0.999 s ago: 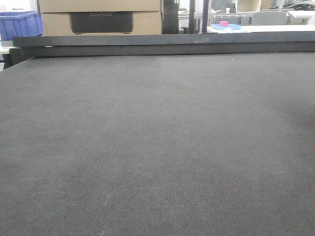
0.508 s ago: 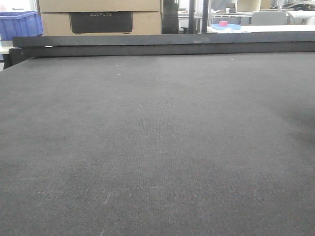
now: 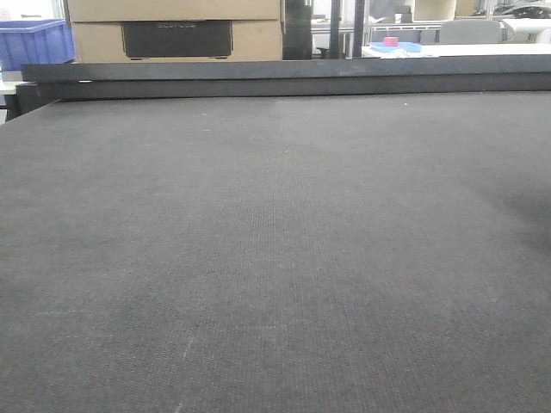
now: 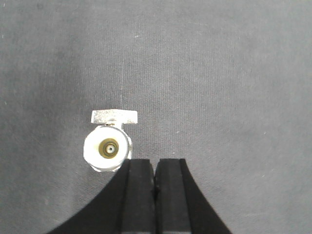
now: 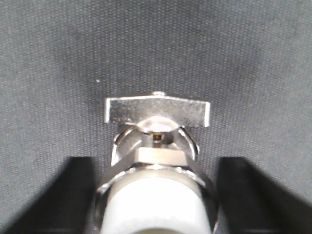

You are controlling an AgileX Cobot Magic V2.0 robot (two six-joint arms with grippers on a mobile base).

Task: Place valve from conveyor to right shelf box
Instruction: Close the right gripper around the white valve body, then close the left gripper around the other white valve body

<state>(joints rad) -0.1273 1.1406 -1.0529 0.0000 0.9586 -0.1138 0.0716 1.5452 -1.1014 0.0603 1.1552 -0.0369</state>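
Early stage, as I judge it: the valve (image 5: 156, 146) is at the conveyor belt (image 3: 275, 258); no shelf box shows in any view, so carry and drop remain. Right gripper (image 5: 156, 168) faces the belt, jaws spread either side of the valve; I cannot tell whether they pinch it. Left gripper (image 4: 155, 163) hangs low, jaws closed on nothing; a valve (image 4: 108, 144) lies on the belt just beside them; whether it is the same one, I cannot say.

**Left gripper closed, right gripper spread**

The left gripper (image 4: 155, 164) points down at the conveyor (image 4: 224, 73), its black fingers (image 4: 139, 195) pressed flat together and holding nothing. The right gripper (image 5: 157, 160) also faces the conveyor, its fingers (image 5: 73, 195) set wide on either side of a valve (image 5: 157, 111). Whether they touch it is unclear.
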